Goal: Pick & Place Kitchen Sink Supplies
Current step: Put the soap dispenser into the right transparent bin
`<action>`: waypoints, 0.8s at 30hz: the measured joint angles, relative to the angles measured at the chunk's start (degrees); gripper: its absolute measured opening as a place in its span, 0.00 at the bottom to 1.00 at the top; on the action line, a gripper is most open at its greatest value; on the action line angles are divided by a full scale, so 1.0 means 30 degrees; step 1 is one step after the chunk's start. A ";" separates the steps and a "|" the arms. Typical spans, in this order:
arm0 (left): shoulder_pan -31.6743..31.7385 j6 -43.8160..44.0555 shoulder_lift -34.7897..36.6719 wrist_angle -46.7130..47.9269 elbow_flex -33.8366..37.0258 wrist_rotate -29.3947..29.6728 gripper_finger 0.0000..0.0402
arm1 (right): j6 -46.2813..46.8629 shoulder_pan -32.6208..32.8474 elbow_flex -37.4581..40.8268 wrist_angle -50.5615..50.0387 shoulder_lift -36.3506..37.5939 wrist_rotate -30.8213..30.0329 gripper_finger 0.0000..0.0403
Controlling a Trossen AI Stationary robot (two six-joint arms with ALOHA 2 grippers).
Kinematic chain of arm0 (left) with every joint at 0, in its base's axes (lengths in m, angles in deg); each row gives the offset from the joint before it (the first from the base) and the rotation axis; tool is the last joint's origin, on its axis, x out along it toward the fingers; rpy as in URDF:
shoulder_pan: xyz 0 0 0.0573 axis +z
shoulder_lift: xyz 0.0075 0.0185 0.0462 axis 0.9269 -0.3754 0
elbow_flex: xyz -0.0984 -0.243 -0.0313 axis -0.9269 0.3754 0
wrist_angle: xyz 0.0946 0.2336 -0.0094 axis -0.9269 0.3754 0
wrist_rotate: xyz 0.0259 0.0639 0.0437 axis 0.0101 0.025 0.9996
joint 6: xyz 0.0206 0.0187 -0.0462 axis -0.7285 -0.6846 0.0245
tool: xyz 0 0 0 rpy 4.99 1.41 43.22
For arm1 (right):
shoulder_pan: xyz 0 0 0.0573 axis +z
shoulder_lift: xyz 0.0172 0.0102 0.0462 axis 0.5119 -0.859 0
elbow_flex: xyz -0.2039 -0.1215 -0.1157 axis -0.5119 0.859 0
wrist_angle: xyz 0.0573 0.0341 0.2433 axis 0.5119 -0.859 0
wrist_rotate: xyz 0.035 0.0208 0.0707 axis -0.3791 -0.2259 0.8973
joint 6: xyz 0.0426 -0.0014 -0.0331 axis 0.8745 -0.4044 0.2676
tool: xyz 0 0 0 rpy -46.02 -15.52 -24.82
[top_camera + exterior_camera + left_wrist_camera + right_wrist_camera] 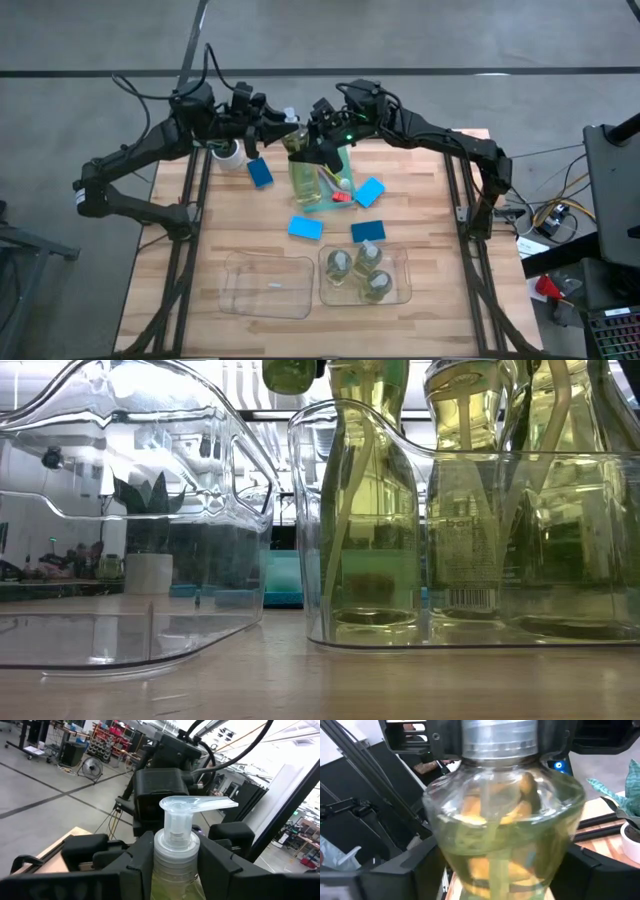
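Gripping pump bottle [303, 172] at 12 o'clock of worktop [170, 270] | left pincer [172, 852] clamping neck, right pincer [495, 870] clamping body: handing over | heading toward bottle bin [402, 262] at 5 o'clock

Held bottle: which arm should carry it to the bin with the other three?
Probably right: that bin lies on its side, and the right gripper flanks the bottle. Left gripper clamps its neck.

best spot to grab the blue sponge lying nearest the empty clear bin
Grip the blue sponge across its short width, coming straight down from above. It lies flat on the table with bare wood all around, so only its thin side edges offer the gripper fingers something to pinch.
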 joint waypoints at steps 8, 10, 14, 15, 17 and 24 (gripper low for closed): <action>0.0000 0.0197 0.0017 -0.0891 -0.0007 0.0022 0.35 | -0.0251 -0.0007 0.0002 -0.0054 0.0047 0.0154 0.49; 0.0007 0.0237 0.0191 -0.0892 -0.0007 -0.0036 0.36 | -0.0227 0.0000 0.0029 -0.0051 0.0088 0.0471 0.48; 0.0005 0.0146 0.0389 -0.1300 -0.0007 0.0053 0.41 | -0.0218 0.0000 0.0029 -0.0025 0.0388 0.0920 0.50; 0.0026 0.0113 0.0525 -0.1404 -0.0007 0.0154 0.43 | -0.0217 0.0000 0.0029 0.0027 0.0462 0.1130 0.51; 0.0105 -0.0148 0.0872 -0.1489 -0.0057 0.0430 0.46 | -0.0187 -0.0002 0.0029 0.0008 0.0634 0.1653 0.51; 0.0137 -0.1261 0.1929 -0.3997 -0.0080 0.1984 0.53 | -0.1143 0.0015 0.0036 -0.0033 0.2632 0.2226 0.51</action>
